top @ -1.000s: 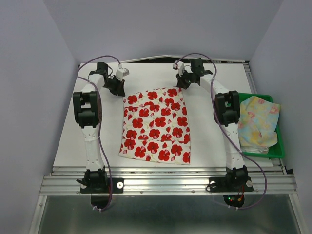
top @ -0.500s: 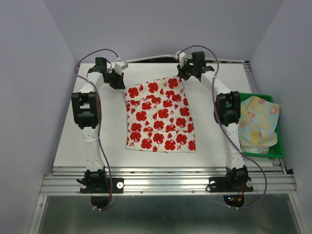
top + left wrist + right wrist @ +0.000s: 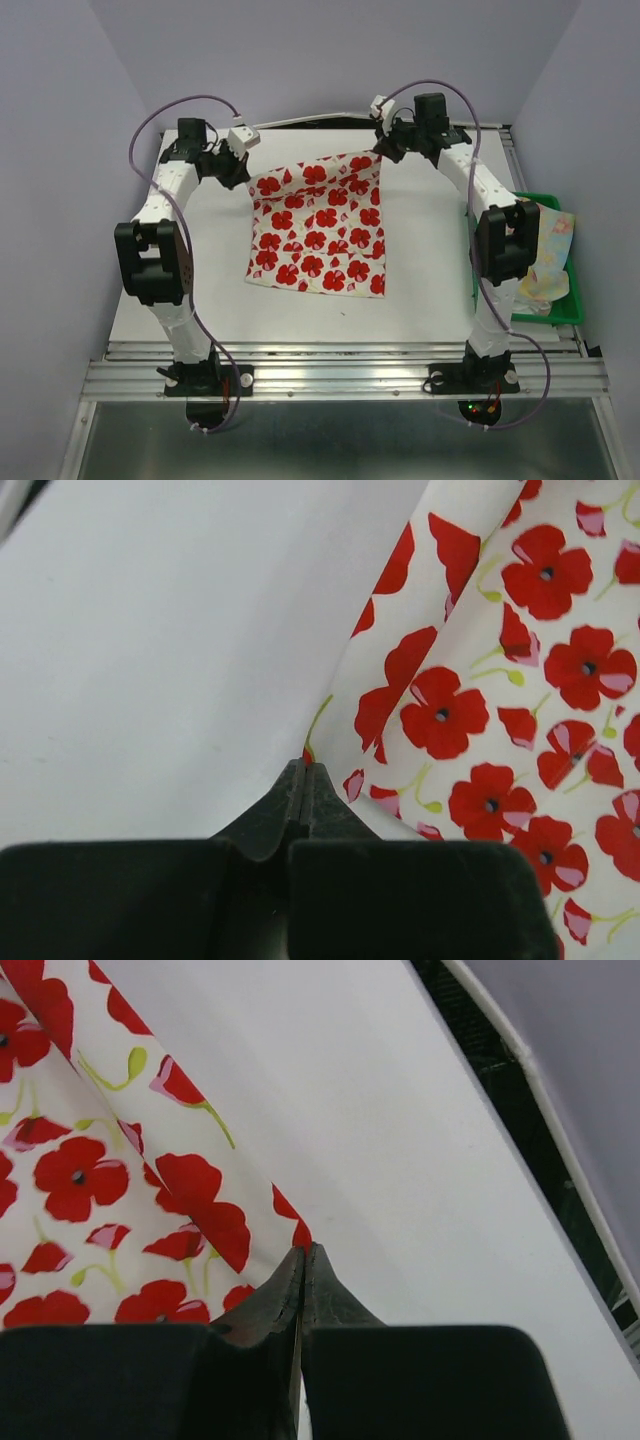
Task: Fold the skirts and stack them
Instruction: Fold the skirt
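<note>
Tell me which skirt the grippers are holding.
The white skirt with red flowers: left gripper and right gripper pinch it. The pale yellow skirt lies in the green tray.

Skirts x2: red-flower skirt (image 3: 318, 230), pastel skirt (image 3: 551, 252). Green tray (image 3: 561, 314) x1. Grippers x2: L gripper (image 3: 244, 171), R gripper (image 3: 385, 151). Table (image 3: 425, 265) x1.

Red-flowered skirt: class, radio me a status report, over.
Both shut: left gripper and right gripper, jaws on the red-flowered skirt at its far corners. Stretched between them, not yet folded. Nothing in the way; the yellow skirt lies in the green tray.
</note>
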`<state>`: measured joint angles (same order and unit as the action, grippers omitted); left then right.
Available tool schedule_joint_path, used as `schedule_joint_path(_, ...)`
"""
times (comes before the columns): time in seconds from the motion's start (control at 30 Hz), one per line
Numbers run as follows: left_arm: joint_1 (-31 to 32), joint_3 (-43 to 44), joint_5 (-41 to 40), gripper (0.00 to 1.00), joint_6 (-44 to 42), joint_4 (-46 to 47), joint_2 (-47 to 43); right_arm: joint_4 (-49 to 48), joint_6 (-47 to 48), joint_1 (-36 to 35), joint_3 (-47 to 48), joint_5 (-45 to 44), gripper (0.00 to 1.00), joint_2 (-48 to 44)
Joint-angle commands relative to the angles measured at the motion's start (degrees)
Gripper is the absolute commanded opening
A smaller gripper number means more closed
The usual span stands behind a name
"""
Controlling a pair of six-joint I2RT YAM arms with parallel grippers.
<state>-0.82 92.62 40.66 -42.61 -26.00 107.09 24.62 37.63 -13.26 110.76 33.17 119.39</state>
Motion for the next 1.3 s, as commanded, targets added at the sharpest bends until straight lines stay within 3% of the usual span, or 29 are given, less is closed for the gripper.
schedule_joint_path(0.0, 0.03, -9.72, -1.64, 0.0, -7.13, -2.3, -4.85, 6.84, 3.68, -1.85, -9.49, 2.6, 0.01, -5.46)
schedule_joint_path(0.2, 0.56, -21.85, -5.33, 0.0, -12.67, -2.4, -7.24, 6.23, 2.02, -6.33, -26.98, 1.82, 0.01, -11.28)
schedule_joint_path(0.33, 2.66, -27.48, -8.84, 0.0, -11.27, 2.09, -6.11, 2.2, -1.59, -6.96, -33.15, -0.47, 0.01, -8.93)
schedule_joint_path(0.53, 3.02, -26.18, -9.2, 0.0, -6.36, 4.9, -1.62, -0.62, -4.49, -6.96, -30.35, -5.39, 0.01, -3.38)
schedule_joint_path(0.8, 3.19, -15.73, -8.15, 0.0, 0.42, 5.18, 3.04, -1.24, -5.2, -5.82, -18.57, -9.26, 0.01, 2.07)
schedule_joint_path(1.03, 3.19, -6.06, -7.1, 0.0, 0.86, 0.17, 0.76, 3.58, -3.27, -5.82, -11.45, -8.56, 0.01, -2.57)
schedule_joint_path(1.27, 3.19, -12.0, -4.9, 0.0, -1.68, -4.05, -9.52, 9.47, -0.89, -5.82, -14.42, -5.4, 0.01, -11.79)
